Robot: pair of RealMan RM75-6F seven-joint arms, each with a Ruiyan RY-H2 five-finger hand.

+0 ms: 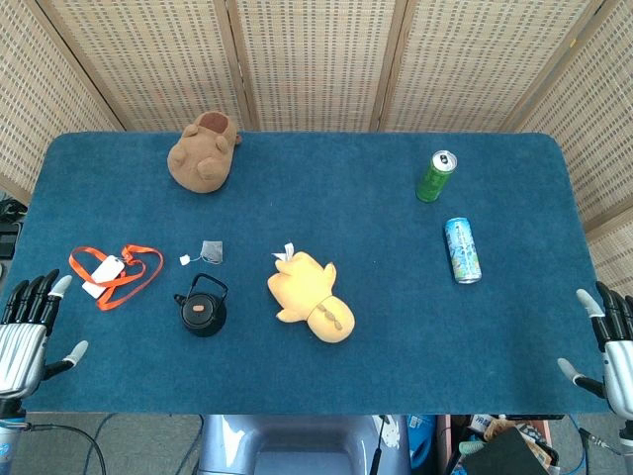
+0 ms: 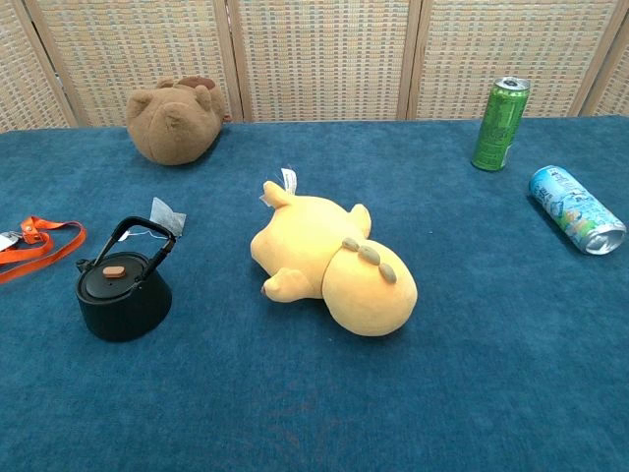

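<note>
My left hand [image 1: 28,332] hovers at the table's near left corner, fingers spread, holding nothing; closest to it lies an orange lanyard [image 1: 119,272] with a white tag. My right hand [image 1: 608,346] hangs off the near right corner, also open and empty. A yellow plush toy [image 1: 312,297] [image 2: 329,261] lies in the middle, with a black kettle [image 1: 201,309] [image 2: 123,290] to its left. A brown plush [image 1: 203,153] [image 2: 175,120] sits at the far left. A green can [image 1: 435,176] [image 2: 499,123] stands upright; a blue can [image 1: 462,249] [image 2: 577,208] lies on its side. Neither hand shows in the chest view.
A small tea bag with a string and tag [image 1: 210,250] [image 2: 167,216] lies just behind the kettle. The blue cloth table [image 1: 396,346] is backed by woven folding screens [image 1: 316,59]. Clutter sits on the floor below the near edge [image 1: 495,445].
</note>
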